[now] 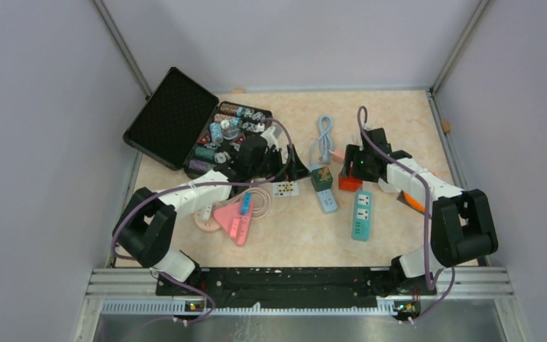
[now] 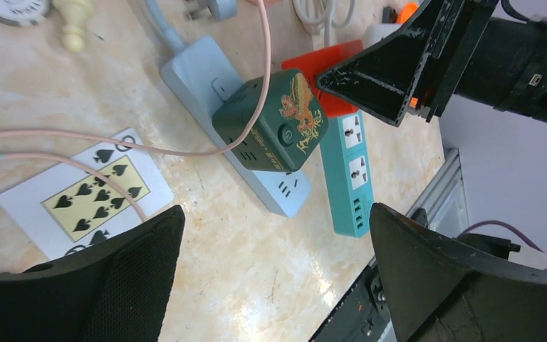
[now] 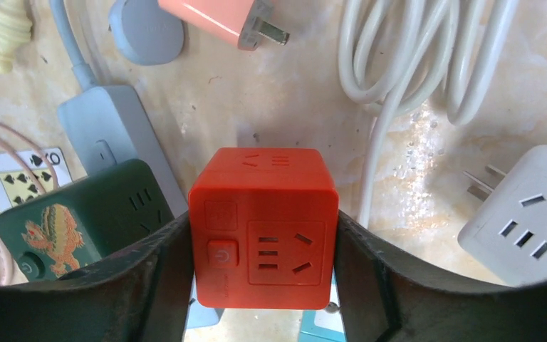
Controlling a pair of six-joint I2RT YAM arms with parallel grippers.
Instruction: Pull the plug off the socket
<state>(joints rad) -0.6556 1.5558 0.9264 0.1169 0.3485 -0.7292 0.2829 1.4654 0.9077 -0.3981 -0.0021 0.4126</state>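
My right gripper (image 3: 263, 222) is shut on the sides of a red cube plug (image 3: 263, 235). The cube sits at the far end of a teal power strip (image 1: 361, 214); I cannot tell whether it is still seated in it. In the top view the right gripper (image 1: 351, 169) stands over the red cube (image 1: 349, 182). A dark green cube plug (image 2: 274, 121) sits on a pale blue power strip (image 2: 199, 71) just left of it. My left gripper (image 2: 276, 214) is open and empty, hovering over bare table near the pale blue strip's end, beside a playing card (image 2: 85, 196).
An open black case (image 1: 174, 117) with small items stands at the back left. A pink triangular strip (image 1: 233, 217) lies front left. A white adapter (image 3: 520, 214), coiled white cable (image 3: 413, 50) and salmon charger (image 3: 221, 18) lie around the red cube.
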